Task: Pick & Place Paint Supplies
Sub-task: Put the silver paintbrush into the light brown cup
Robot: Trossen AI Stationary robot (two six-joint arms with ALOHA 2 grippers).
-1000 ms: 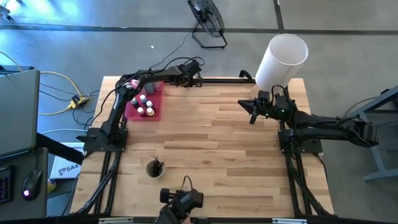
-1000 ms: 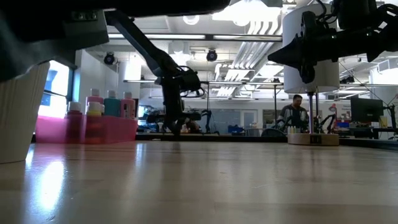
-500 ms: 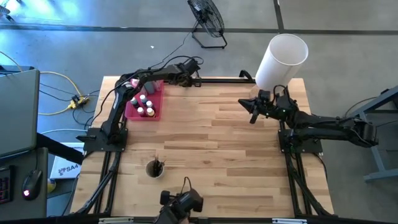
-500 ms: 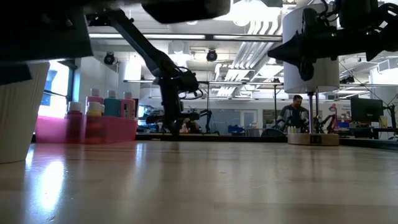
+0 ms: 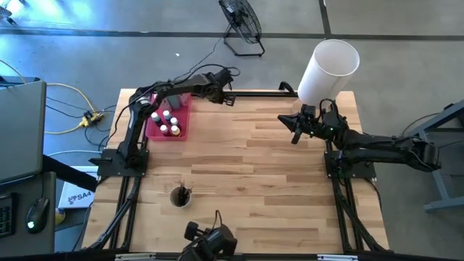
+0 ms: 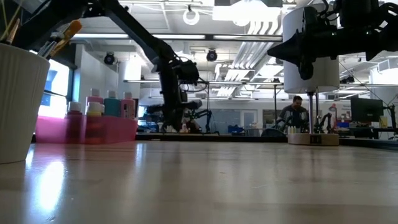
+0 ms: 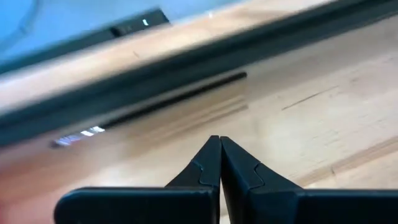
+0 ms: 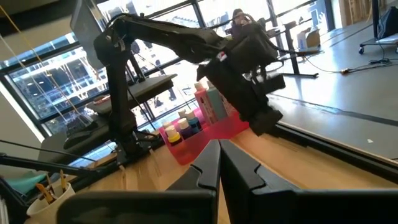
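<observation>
The paint supplies stand in a pink tray (image 5: 181,135) at the table's far left: white-capped pots (image 5: 166,120), and pink and teal bottles (image 6: 111,103), which also show in the right wrist view (image 8: 209,103). A white cup (image 6: 17,106) near the front edge holds brushes (image 6: 64,36). A thin dark stick (image 7: 186,93), perhaps a brush, lies on the wood by the far rail. My left gripper (image 5: 230,100) hovers shut just above it (image 7: 219,144), right of the tray. My right gripper (image 5: 293,136) waits shut at the far right (image 8: 219,147).
A big white cylinder (image 5: 330,67) stands at the far right corner, just behind my right gripper. A dark rail (image 7: 186,59) runs along the table's far edge. Bare wood (image 5: 246,167) fills the table's middle. A person (image 6: 296,112) sits in the room beyond.
My left gripper has risen a little from the table by the far edge and rolled at the wrist, staying shut. My right arm has kept still.
</observation>
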